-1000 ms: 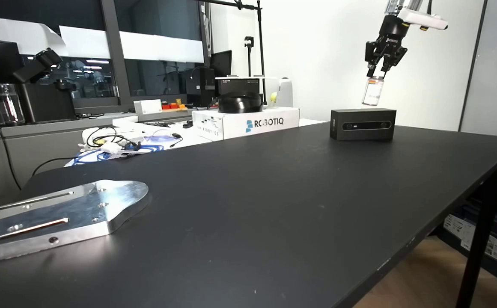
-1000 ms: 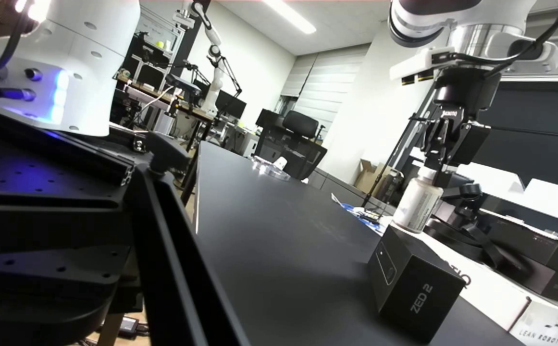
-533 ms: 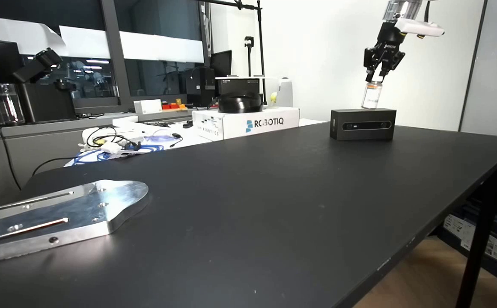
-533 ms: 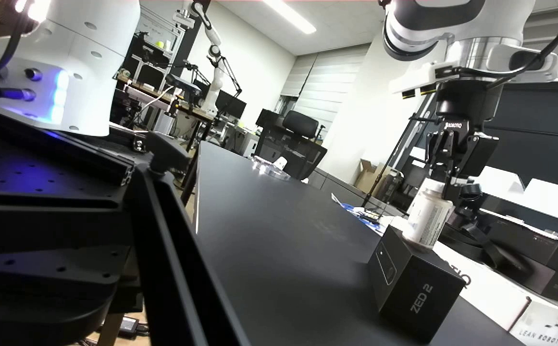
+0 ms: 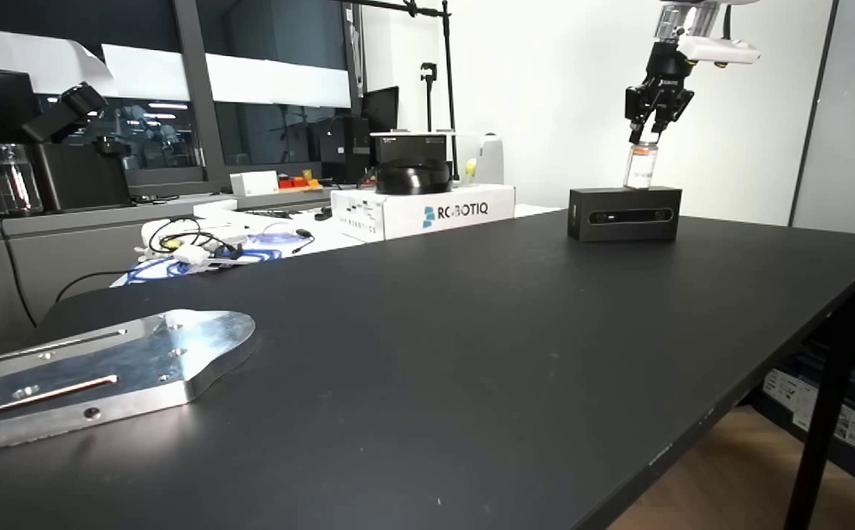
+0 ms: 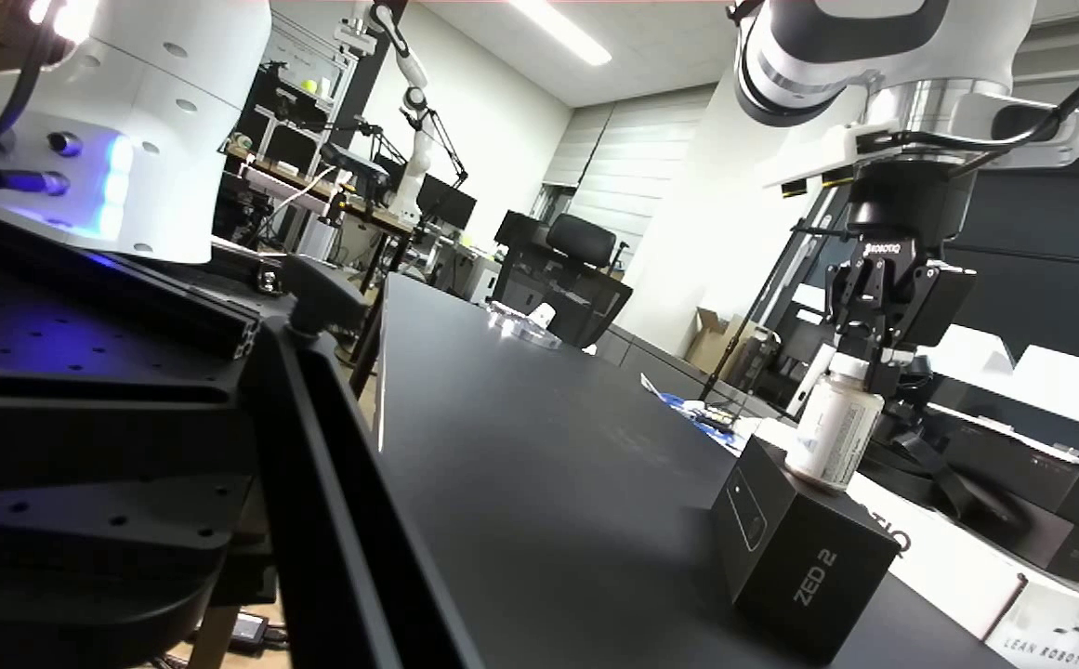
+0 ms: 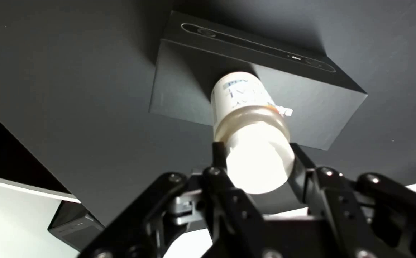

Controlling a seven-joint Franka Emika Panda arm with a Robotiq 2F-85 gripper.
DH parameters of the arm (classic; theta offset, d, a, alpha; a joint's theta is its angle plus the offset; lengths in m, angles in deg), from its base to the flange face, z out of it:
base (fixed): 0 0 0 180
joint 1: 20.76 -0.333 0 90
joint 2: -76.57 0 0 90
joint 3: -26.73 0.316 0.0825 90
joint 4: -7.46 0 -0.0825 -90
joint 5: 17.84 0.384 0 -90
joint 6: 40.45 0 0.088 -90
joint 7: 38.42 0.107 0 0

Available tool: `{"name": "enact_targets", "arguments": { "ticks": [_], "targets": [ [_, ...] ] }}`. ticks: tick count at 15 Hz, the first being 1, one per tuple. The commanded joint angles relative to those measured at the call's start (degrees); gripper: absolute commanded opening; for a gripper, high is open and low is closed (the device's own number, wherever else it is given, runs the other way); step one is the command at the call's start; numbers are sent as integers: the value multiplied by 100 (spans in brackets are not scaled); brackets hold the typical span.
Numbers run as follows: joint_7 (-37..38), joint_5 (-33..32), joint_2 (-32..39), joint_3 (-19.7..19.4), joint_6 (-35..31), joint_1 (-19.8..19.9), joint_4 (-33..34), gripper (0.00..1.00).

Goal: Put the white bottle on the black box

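The white bottle [image 5: 641, 168] has a printed label and an orange mark near its neck. It stands almost upright over the black box [image 5: 624, 215], and in both exterior views its base appears to touch the box's top face. My gripper [image 7: 259, 159] is shut on the white cap, with one finger on either side of it in the wrist view. In an exterior view the gripper [image 6: 871, 356] hangs above the box, pointing down, with the bottle [image 6: 835, 437] beneath it. The box's top [image 7: 311, 104] shows around the bottle's base.
A white Robotiq carton [image 5: 449, 210] lies behind the black table [image 5: 427, 353], near the box. A shiny metal plate [image 5: 103, 368] rests at the table's far end from the box. Tangled cables [image 5: 199, 250] lie on a white surface beyond the table edge.
The gripper has come down with the bottle from above the box until the bottle's base meets the top face. The grip on the cap looks the same; the box has stayed put.
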Motion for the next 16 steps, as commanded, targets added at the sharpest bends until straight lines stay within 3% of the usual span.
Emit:
{"name": "enact_targets", "arguments": {
  "ticks": [1,13,14,15,16],
  "targets": [
    [247,-158,87,-86,79,-75,132,19],
    [551,-335,370,-152,767,-94,601,19],
    [577,-331,384,-155,789,-96,631,52],
    [587,-324,386,-156,813,-95,656,69],
    [593,-306,386,-151,835,-89,667,76]
  ]
}}
